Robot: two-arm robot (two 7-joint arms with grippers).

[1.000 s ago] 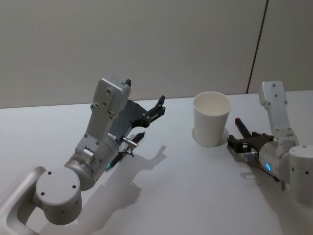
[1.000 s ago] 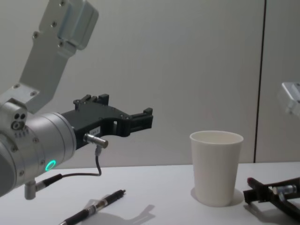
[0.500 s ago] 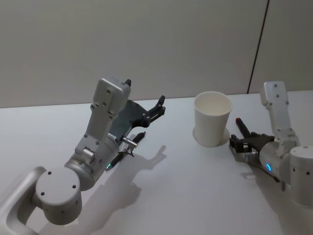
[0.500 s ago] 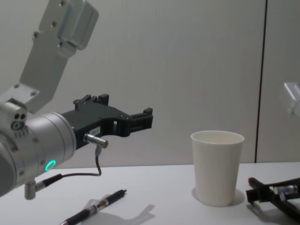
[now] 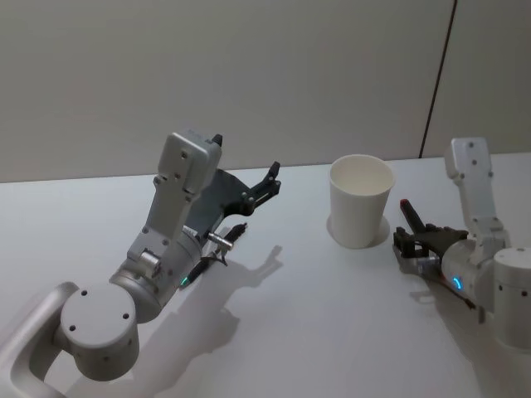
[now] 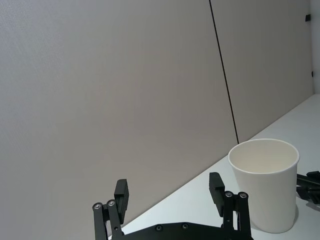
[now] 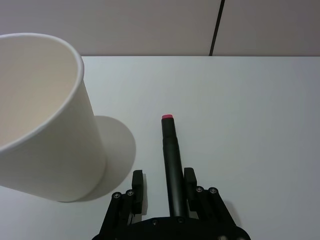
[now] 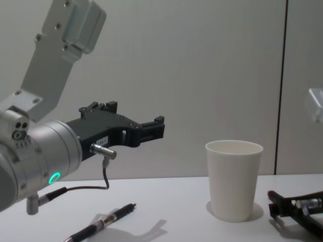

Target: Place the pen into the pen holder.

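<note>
Slim, stiff and light (its smooth barrel probably slippery, best pinched mid-length), the pen (image 7: 173,165) lies at the head view's lower right, just beside the paper cup (image 5: 359,207). The right gripper (image 7: 163,173) straddles it, fingers apart and unclamped, a gap plain from the wrist but not from the head. At the chest view's lower left a second pen (image 8: 103,222) lies beneath the left gripper (image 8: 151,128), which is spread wide.

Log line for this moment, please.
right gripper open, low beside paper cup, straddling pink-tipped pen on table | left gripper open, empty, raised | second pen lying under it | paper cup upright, no pen inside
</note>
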